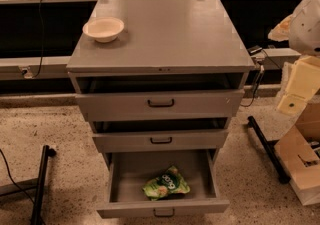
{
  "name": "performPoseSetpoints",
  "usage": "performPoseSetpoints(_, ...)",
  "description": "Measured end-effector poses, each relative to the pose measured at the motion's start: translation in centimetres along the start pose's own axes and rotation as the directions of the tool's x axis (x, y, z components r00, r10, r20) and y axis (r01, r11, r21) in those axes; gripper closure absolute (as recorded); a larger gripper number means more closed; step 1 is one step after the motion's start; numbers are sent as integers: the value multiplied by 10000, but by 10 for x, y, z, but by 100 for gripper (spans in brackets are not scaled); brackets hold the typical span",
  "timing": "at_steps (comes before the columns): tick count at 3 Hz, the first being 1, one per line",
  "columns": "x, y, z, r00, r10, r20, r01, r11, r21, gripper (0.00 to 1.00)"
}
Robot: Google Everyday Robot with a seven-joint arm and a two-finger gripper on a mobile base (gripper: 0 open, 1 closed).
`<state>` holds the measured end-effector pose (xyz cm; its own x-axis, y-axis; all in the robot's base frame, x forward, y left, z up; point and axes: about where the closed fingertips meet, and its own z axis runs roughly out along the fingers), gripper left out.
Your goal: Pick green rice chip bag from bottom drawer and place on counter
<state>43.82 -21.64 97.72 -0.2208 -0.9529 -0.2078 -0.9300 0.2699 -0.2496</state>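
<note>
The green rice chip bag (166, 184) lies flat on the floor of the bottom drawer (130, 208), near its front and a little right of the middle. The bottom drawer is pulled far out. The counter (165, 34) is the grey top of the cabinet. My gripper (295, 94) is at the right edge of the view, cream-coloured under the white arm. It is beside the cabinet above the height of the counter, well away from the bag and holding nothing I can see.
A white bowl (103, 29) stands on the counter's left side. The top drawer (200, 104) and middle drawer (200, 140) are slightly open. A cardboard box (300, 161) and a black bar (267, 149) are on the floor at right, a black pole (40, 184) at left.
</note>
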Motion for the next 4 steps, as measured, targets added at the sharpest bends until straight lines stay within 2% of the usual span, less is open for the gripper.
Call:
performPoseSetpoints(1, 0, 0, 0, 10000, -1, 2, 1, 10000, -1, 0)
performPoseSetpoints(2, -11, 3, 41, 9987, -282, 413, 293, 9992, -260, 0)
performPoseSetpoints(3, -19, 25, 119, 9915, -337, 1257, 460, 9943, -965, 0)
performPoseSetpoints(4, -23, 20, 138, 9888, -272, 1467, 370, 9972, -642, 0)
